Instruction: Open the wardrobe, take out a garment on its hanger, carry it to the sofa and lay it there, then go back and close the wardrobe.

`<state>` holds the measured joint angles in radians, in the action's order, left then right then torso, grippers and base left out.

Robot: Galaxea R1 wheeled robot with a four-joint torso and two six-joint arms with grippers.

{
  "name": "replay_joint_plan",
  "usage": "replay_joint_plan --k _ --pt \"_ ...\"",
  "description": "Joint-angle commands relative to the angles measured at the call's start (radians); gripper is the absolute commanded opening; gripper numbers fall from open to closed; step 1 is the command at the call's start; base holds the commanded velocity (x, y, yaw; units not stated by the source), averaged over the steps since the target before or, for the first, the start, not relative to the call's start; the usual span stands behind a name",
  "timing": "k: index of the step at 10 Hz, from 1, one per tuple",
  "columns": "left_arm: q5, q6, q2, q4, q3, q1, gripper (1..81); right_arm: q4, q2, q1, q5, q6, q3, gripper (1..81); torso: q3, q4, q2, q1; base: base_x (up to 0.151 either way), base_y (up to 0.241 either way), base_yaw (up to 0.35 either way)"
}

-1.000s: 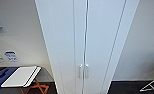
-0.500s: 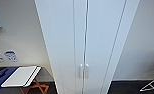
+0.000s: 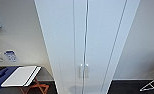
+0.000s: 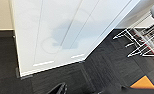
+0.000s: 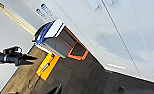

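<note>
Evidently nothing has shifted: the wardrobe [image 3: 85, 45] stays closed at frame centre, handles [image 3: 83, 70] untouched; both grippers are open.

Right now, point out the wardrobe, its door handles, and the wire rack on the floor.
wardrobe [image 3: 60, 45]: head view, on the left door panel.
door handles [image 3: 86, 70]: head view, on the right handle of the pair.
wire rack [image 3: 151, 85]: head view, on its white frame beside the wardrobe.
</note>
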<state>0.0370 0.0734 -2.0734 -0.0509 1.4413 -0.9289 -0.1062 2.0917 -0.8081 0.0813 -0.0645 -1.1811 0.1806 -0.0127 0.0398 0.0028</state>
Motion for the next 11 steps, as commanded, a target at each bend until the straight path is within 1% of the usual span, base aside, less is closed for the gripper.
replay_joint_plan --k 1,3,4,5,6,9,11 --pt "-0.166 -0.012 0.051 0.065 -0.016 0.273 81.1 0.065 -0.008 0.282 0.126 -0.061 0.005 81.1 0.0 0.0 0.0 0.0 0.0 0.0 0.0" --pt "-0.23 -0.012 0.015 0.117 0.031 0.392 81.1 0.065 0.07 0.379 0.167 -0.104 -0.078 81.1 0.0 0.0 0.0 0.0 0.0 0.0 0.0" --pt "-0.25 -0.012 -0.008 0.132 0.056 0.445 81.1 0.065 0.107 0.424 0.19 -0.118 -0.12 81.1 0.001 0.0 -0.001 0.0 0.0 0.0 0.0" --pt "-0.29 -0.012 -0.041 0.149 0.084 0.491 81.1 0.065 0.147 0.465 0.216 -0.138 -0.167 81.1 0.001 0.0 -0.001 0.001 0.0 0.0 0.0" --pt "-0.318 -0.012 -0.082 0.166 0.119 0.534 81.1 0.065 0.187 0.499 0.23 -0.146 -0.22 81.1 0.001 0.0 -0.001 0.001 0.0 0.0 0.0" --pt "-0.33 -0.012 -0.189 0.213 0.201 0.604 81.1 0.065 0.298 0.557 0.255 -0.156 -0.363 81.1 0.002 0.0 -0.002 0.002 0.0 0.0 0.0" --pt "-0.328 -0.012 -0.263 0.226 0.242 0.641 81.1 0.066 0.356 0.582 0.255 -0.158 -0.44 81.1 0.003 0.0 -0.003 0.003 0.0 0.0 0.0"
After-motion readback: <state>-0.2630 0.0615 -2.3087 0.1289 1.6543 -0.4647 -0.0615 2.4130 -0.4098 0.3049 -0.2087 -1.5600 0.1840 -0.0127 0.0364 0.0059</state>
